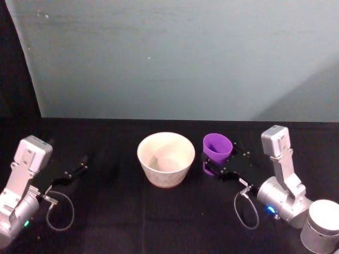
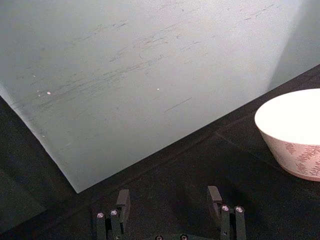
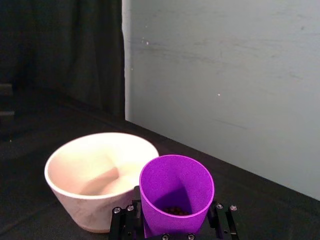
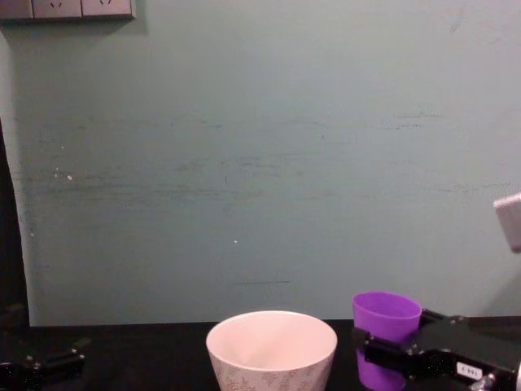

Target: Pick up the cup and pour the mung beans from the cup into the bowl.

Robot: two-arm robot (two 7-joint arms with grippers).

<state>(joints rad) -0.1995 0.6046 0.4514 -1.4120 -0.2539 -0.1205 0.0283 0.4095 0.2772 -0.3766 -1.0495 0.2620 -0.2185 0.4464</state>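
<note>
The purple cup (image 1: 217,147) stands just right of the pale bowl (image 1: 165,174) on the black table. My right gripper (image 1: 218,160) reaches in from the right and is shut on the cup, one finger pressed to each side of its lower wall. In the right wrist view the cup (image 3: 176,187) sits between the fingers (image 3: 122,220), and a few dark mung beans (image 3: 175,211) lie at its bottom. The bowl (image 3: 85,197) beside it looks empty. From the chest, the cup (image 4: 386,322) and the bowl (image 4: 273,362) stand side by side. My left gripper (image 1: 79,166) rests open at the far left.
A pale green wall panel (image 1: 175,58) rises just behind the table's back edge. The black tabletop (image 1: 159,222) stretches in front of the bowl. Loose cable loops (image 1: 61,214) (image 1: 246,209) hang by the left wrist and the right wrist. The bowl's patterned side (image 2: 300,157) lies off to one side of the left gripper.
</note>
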